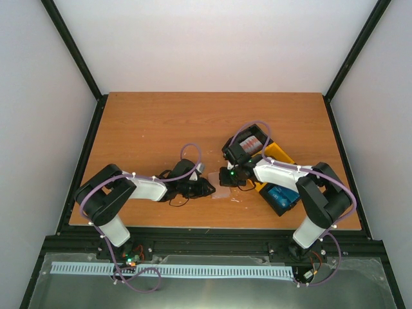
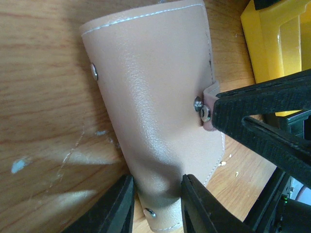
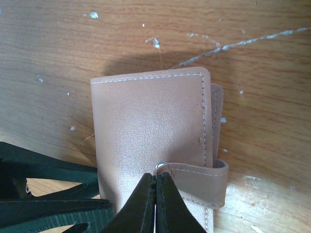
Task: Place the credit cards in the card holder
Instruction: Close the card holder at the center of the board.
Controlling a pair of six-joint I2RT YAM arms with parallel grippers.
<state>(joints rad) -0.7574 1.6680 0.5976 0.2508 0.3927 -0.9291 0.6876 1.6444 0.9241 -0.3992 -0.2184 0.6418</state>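
The tan card holder [image 1: 222,193] lies closed on the table between my two grippers. My left gripper [image 2: 155,204] is clamped on the near end of the card holder [image 2: 150,87], one finger by a long edge and the other on its face. My right gripper [image 3: 156,177] is shut on the tip of the snap strap [image 3: 199,177] that wraps round the edge of the card holder [image 3: 146,121]. From above, the left gripper [image 1: 205,188] and right gripper [image 1: 230,180] meet over it. Red credit cards [image 1: 250,143] and blue credit cards [image 1: 282,195] lie in the tray.
The black-and-yellow tray [image 1: 278,154] sits just right of the holder, under the right arm; its yellow wall [image 2: 277,43] shows close by in the left wrist view. The left gripper's fingers [image 3: 39,194] reach in at the lower left of the right wrist view.
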